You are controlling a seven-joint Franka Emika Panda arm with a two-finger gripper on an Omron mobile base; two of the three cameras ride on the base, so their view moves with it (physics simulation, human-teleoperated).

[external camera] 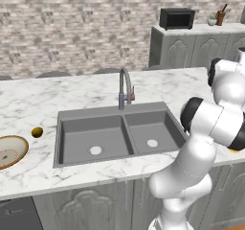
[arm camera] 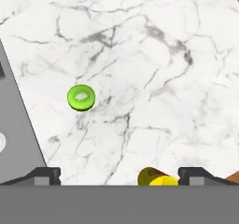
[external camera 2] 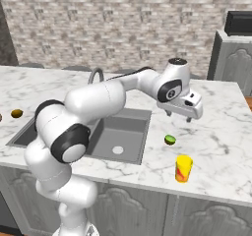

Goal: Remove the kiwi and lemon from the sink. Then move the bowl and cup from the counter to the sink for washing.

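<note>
The sink (external camera: 119, 135) served as the landmark. Both basins lay bare down to the drains, so the fruit part of the task looked done: the kiwi (external camera 2: 170, 140), cut face up and green, sat on the surface (external camera 2: 221, 136) just right of the sink, and a golden-brown round fruit, presumably the lemon (external camera: 37, 132), sat on the surface just left of it. The bowl (external camera: 9, 151) lay further left of the sink, at the edge of the left base view. The cup (external camera 2: 183, 168) stood upright right of the sink, nearer the front edge of the surface than the kiwi.

The claw (external camera 2: 179, 116) hung above the surface right of the sink, jaws wide and holding nothing, above and a little in front of the kiwi. In the hand view the cup's rim showed between the two tips at the bottom of the frame.

The likely next step was the cup, and that was where trouble could start. The cup was small and light-looking and stood close to the front edge; a descent that was off-centre could let one finger clip the rim and tip it or push it off. The kiwi lay near the approach path, so a low sweep could knock it back into the sink. The faucet (external camera: 125, 87) rose behind the basins, and a carry that swung too far back might strike it.
</note>
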